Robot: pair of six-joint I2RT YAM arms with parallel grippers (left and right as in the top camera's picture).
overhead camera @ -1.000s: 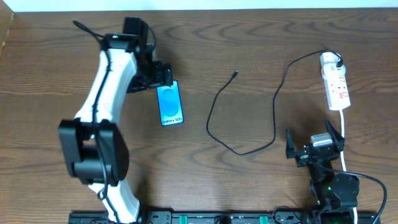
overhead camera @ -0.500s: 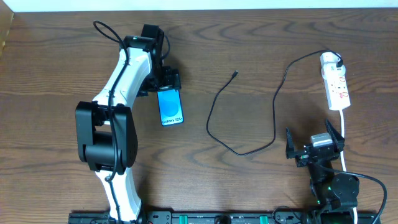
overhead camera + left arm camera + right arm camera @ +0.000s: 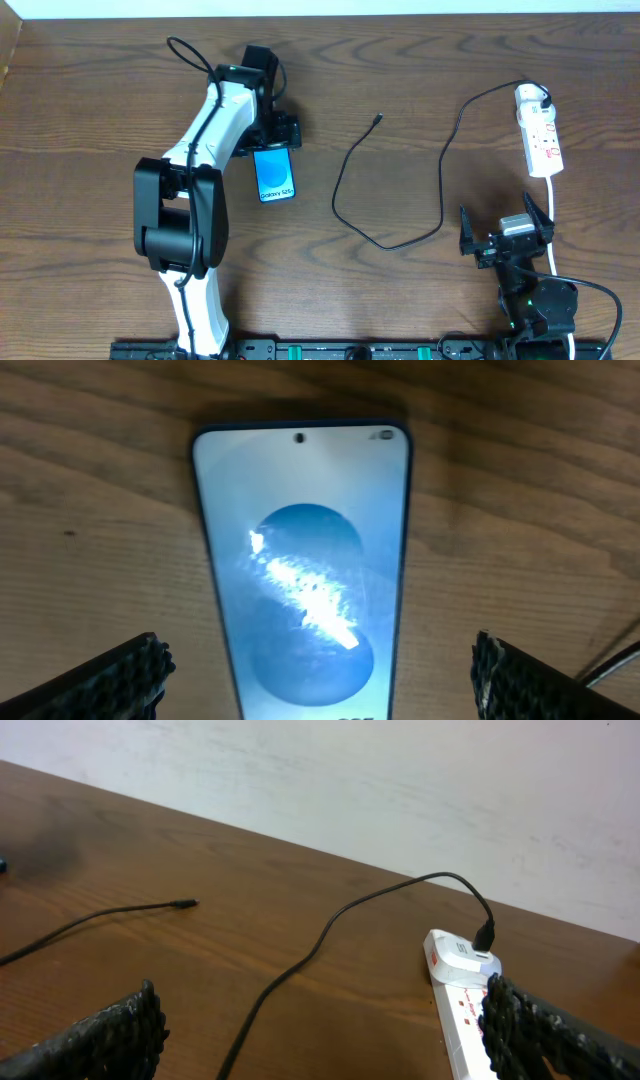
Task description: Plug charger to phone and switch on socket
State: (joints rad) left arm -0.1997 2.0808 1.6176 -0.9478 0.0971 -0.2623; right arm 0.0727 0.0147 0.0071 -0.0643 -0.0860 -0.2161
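Note:
The phone (image 3: 274, 176) lies flat on the table, cyan screen up; it fills the left wrist view (image 3: 305, 570). My left gripper (image 3: 272, 134) hovers over its far end, open, with the fingers wide on either side of the phone (image 3: 318, 680). The black charger cable (image 3: 400, 190) loops across the middle; its small free plug (image 3: 376, 119) lies right of the phone, and its other plug sits in the white socket strip (image 3: 538, 142) at the far right. My right gripper (image 3: 505, 237) is open and empty near the front edge, with the cable (image 3: 300, 960) and socket (image 3: 462, 990) ahead of it.
The socket's white cord (image 3: 555, 225) runs down past my right arm's base. A pale wall (image 3: 400, 790) stands behind the table's far edge.
My left arm has swung right and its gripper now sits over the phone's far end. The phone, cable, socket and right arm have not moved.

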